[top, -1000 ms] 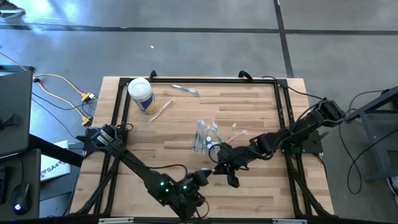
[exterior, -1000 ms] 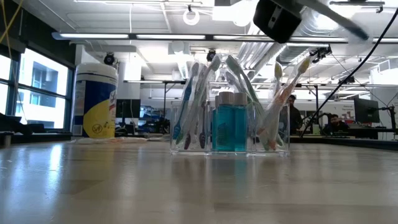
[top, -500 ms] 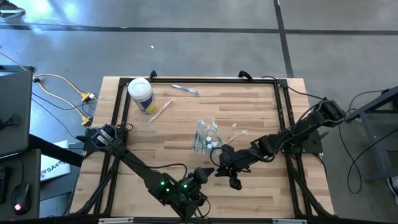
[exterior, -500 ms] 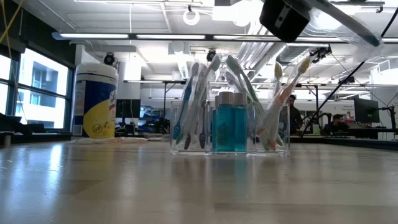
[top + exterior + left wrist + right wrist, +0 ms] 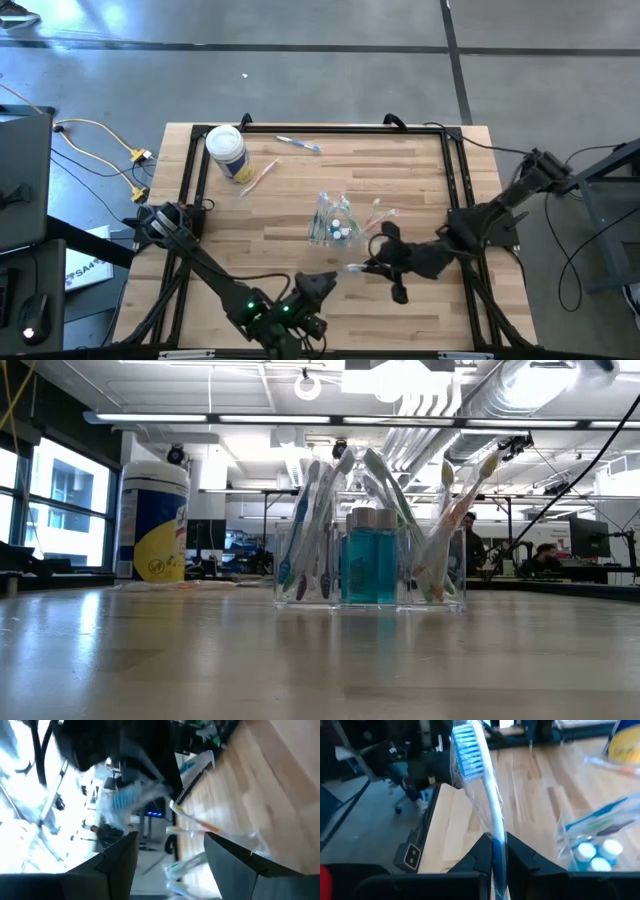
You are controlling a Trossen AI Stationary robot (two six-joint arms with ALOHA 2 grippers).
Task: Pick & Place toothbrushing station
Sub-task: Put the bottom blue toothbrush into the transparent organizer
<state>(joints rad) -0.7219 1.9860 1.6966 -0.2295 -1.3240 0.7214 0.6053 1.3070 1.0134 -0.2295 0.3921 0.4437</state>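
Transport step in hand: right gripper [image 5: 498, 851] pinched a wrapped toothbrush [image 5: 479, 785], lower centre of the high view. Next: handing over to left gripper. Left gripper [image 5: 318, 286] moving, fingers spread.

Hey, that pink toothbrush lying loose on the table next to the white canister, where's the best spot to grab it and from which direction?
Likely best at mid-handle, coming straight down from above. The pink toothbrush lies flat and slanted on the bare table, so the fingers would close across its thin handle, turned square to that slant. Its lower end sits close to the white canister, so gripping toward the middle or upper end leaves more room.
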